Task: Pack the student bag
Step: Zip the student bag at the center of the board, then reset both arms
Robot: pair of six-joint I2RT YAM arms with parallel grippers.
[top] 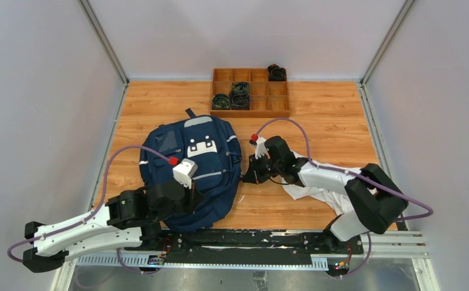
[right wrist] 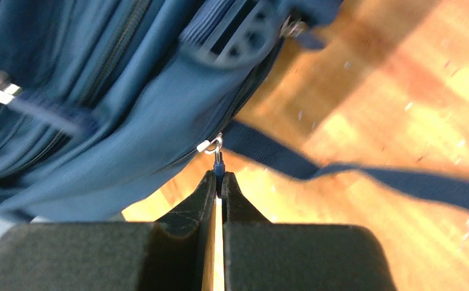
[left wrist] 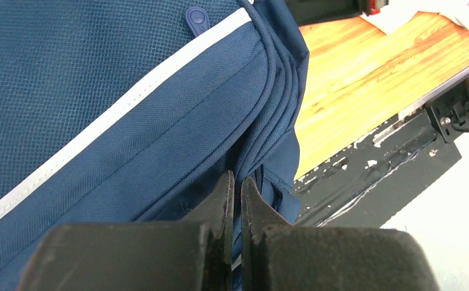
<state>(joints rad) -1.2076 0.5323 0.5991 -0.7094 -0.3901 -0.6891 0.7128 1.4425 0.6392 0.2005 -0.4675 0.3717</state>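
Jaws of the right gripper (right wrist: 219, 183) pinched a small zipper pull (right wrist: 219, 162) while the left gripper (left wrist: 236, 189) clamped a seam fold of the student bag (top: 214, 162), soft, floppy cloth lying flat on the table (top: 329, 115) left of centre.

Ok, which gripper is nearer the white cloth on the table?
Right. The right gripper pinches a zipper pull at the student bag's right edge, close to the white cloth; the left gripper sits over the bag's near part, farther away.
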